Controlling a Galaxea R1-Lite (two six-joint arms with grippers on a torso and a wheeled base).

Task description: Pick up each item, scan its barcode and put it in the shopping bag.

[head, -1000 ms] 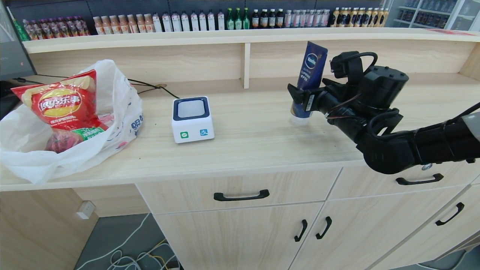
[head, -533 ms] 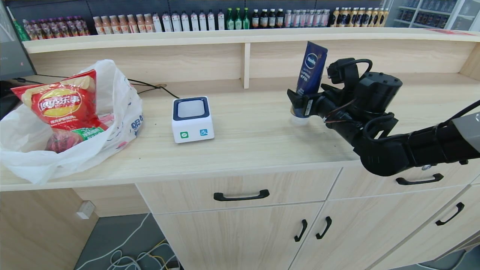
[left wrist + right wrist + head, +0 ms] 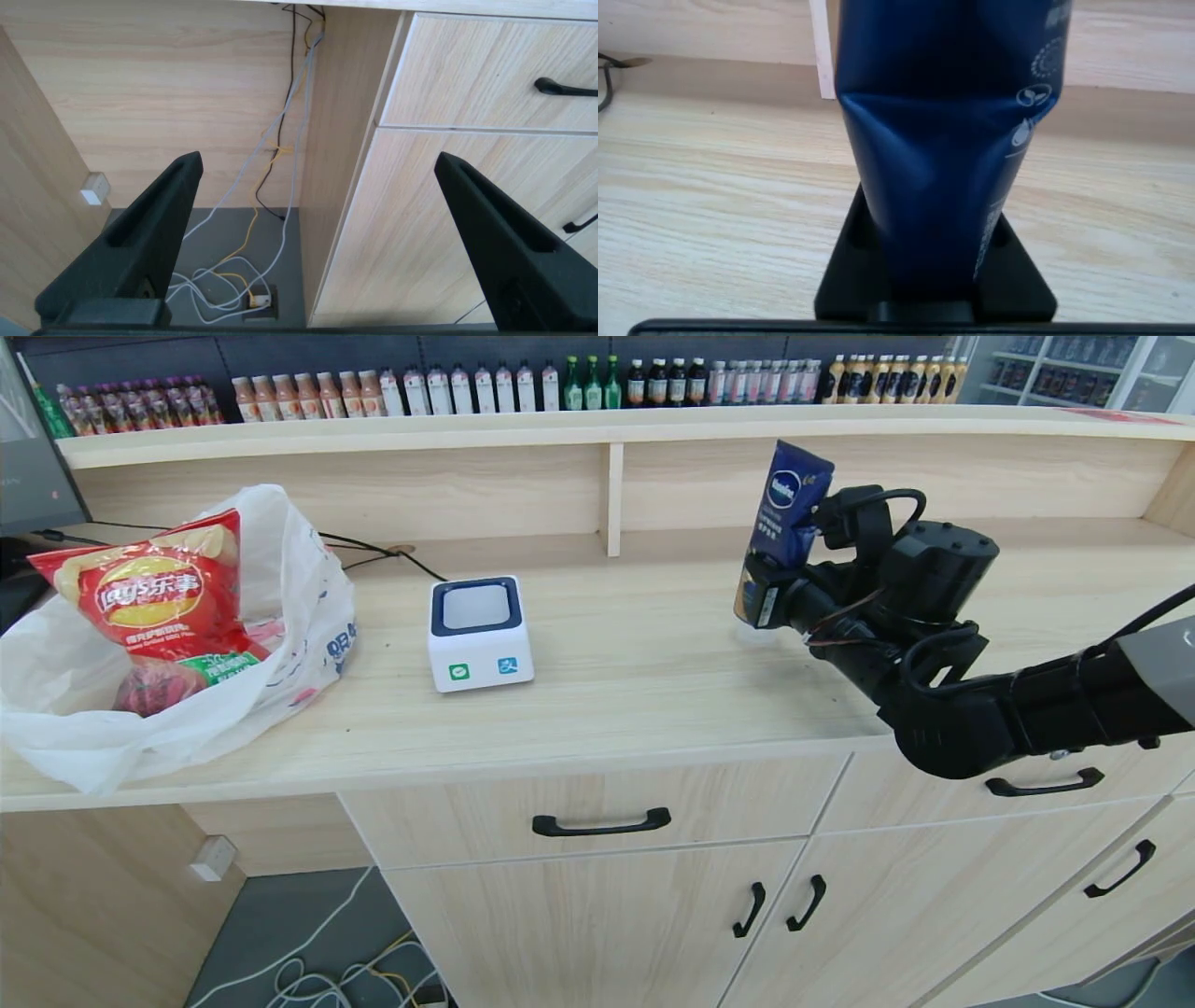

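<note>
A dark blue tube (image 3: 782, 513) with a clear cap stands upright at the counter's right, and my right gripper (image 3: 767, 593) is shut on its lower part. The tube's blue body (image 3: 943, 159) is dented where the fingers (image 3: 1008, 271) squeeze it. A white cube scanner (image 3: 478, 633) with a blue-framed top sits mid-counter, to the tube's left. At the far left lies the white shopping bag (image 3: 299, 607), with a red chip packet (image 3: 159, 597) standing in it. My left gripper (image 3: 318, 243) hangs open below counter level, facing the cabinet fronts.
The wooden counter (image 3: 635, 681) has a raised back shelf with an upright divider (image 3: 613, 499) to the left of the tube. A black cable (image 3: 373, 553) runs behind the scanner. Drawers and cabinet doors (image 3: 597, 821) lie below the front edge; loose cables (image 3: 234, 280) on the floor.
My right gripper has closed on the tube. The scanner and bag have not moved.
</note>
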